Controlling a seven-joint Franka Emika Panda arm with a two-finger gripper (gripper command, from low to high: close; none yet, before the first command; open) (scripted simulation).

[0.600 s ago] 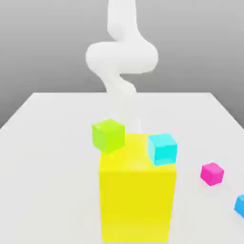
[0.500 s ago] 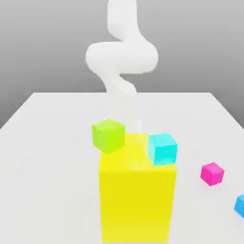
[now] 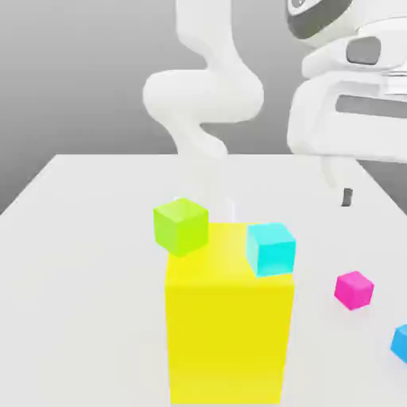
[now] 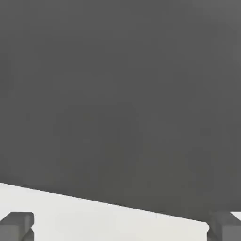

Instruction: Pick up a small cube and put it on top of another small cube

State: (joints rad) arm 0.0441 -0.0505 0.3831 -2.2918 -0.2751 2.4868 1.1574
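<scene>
Holding my opened, empty gripper (image 4: 120, 227) above the table (image 3: 95, 302), I see the magenta cube (image 3: 354, 290) in the exterior view. The small blue cube (image 3: 401, 343) sits near it, at the exterior view's right edge.

Yellow block (image 3: 228, 342): big, near in the scene, as I see it.
Green cube (image 3: 181, 227): at its top, toward the exterior view's left.
Cyan cube (image 3: 271, 250): there too, toward the exterior view's right.
Table (image 3: 87, 286): pale.
</scene>
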